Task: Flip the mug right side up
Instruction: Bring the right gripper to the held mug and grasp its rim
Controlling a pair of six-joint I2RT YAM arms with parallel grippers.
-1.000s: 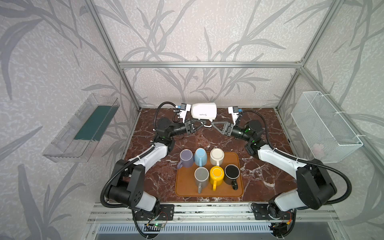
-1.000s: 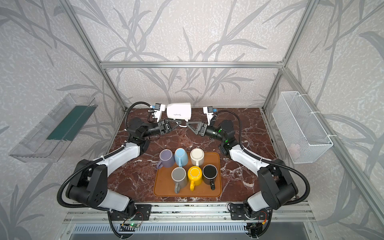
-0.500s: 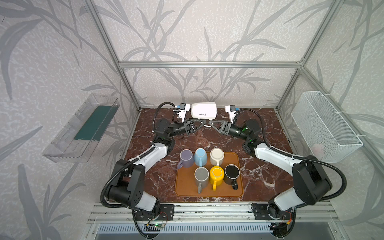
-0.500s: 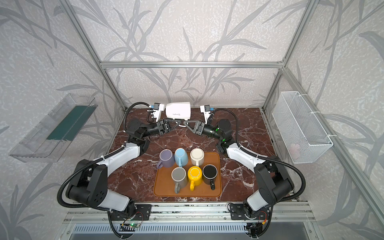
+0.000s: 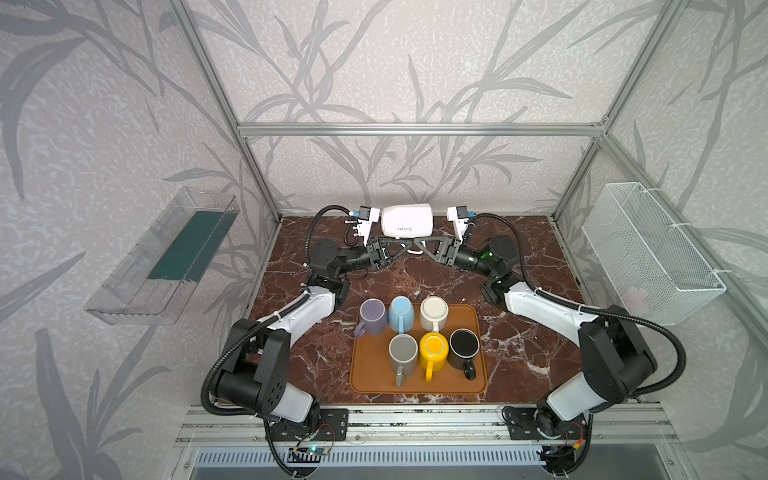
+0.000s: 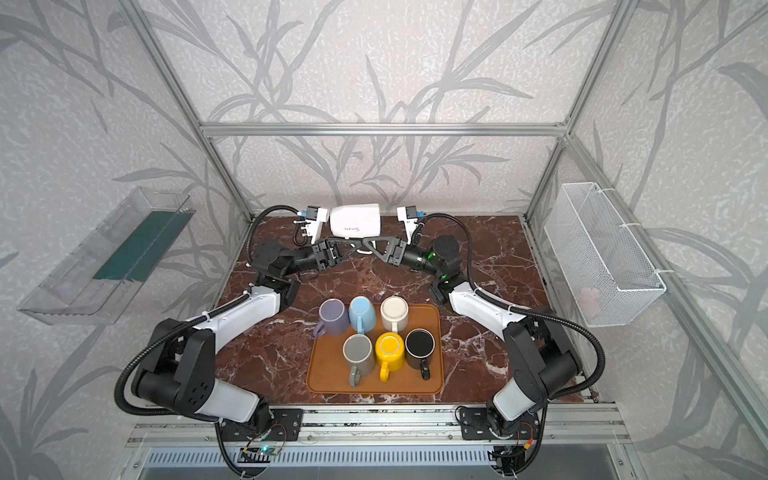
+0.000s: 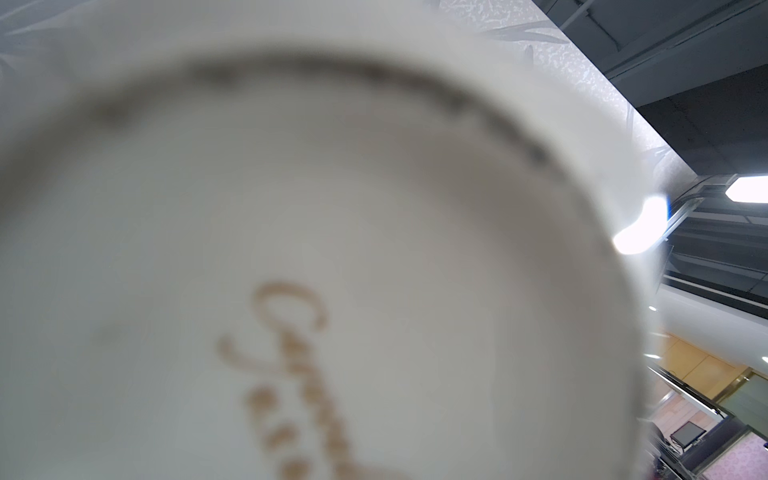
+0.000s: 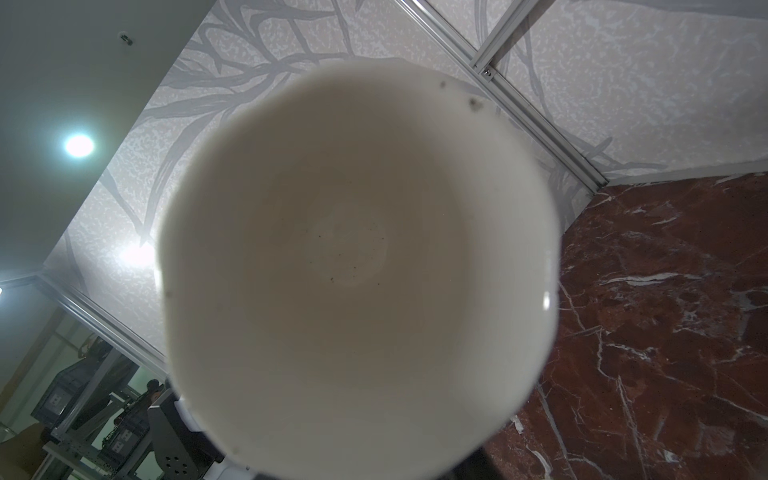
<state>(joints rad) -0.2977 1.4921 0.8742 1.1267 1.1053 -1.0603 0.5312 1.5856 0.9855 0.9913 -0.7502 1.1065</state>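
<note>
Near centre, brown tray with six mugs on the marble surface; far centre, white mug aloft on its side, mouth right, handle underneath; left hand clamped tight on the handle; right hand at the handle too, grip not discernible

Red-brown marble tabletop; an orange tray lies flat on it, centred near the front edge.

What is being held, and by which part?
The white mug, tipped sideways, by its handle underneath, in the left gripper; whether the right gripper also grips cannot be told.
</note>
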